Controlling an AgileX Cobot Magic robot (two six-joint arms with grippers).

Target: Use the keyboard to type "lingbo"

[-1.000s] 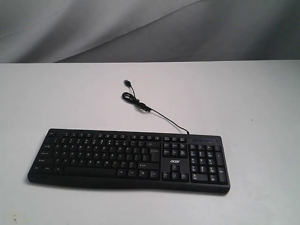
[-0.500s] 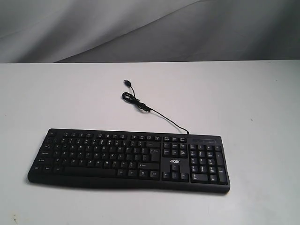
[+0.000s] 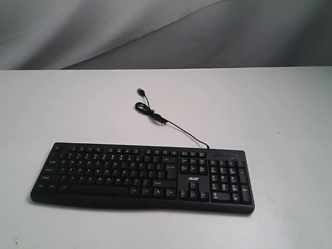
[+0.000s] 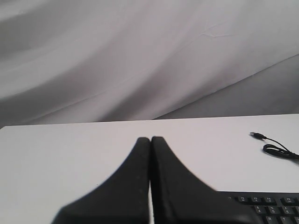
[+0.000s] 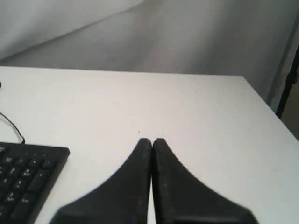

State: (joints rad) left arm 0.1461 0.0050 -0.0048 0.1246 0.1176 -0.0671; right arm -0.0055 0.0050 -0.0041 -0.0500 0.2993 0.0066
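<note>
The long black keyboard [image 3: 142, 176] with white legends lies flat near the front of the white table, number pad to the right. Its thin cable [image 3: 171, 124] runs back to a loose USB plug [image 3: 140, 91]. Neither arm shows in the exterior view. In the left wrist view my left gripper [image 4: 150, 139] is shut, fingertips together with nothing between them, above the bare table; a corner of the keyboard [image 4: 266, 205] and the plug [image 4: 255, 135] lie off to one side. My right gripper [image 5: 152, 140] is shut and empty too, with the keyboard's end [image 5: 28, 179] beside it.
The white table [image 3: 270, 104] stretches around the keyboard. A grey draped cloth [image 3: 155, 31] hangs behind it. In the right wrist view the table's edge [image 5: 261, 100] drops off, with a dark stand leg [image 5: 287, 88] beyond.
</note>
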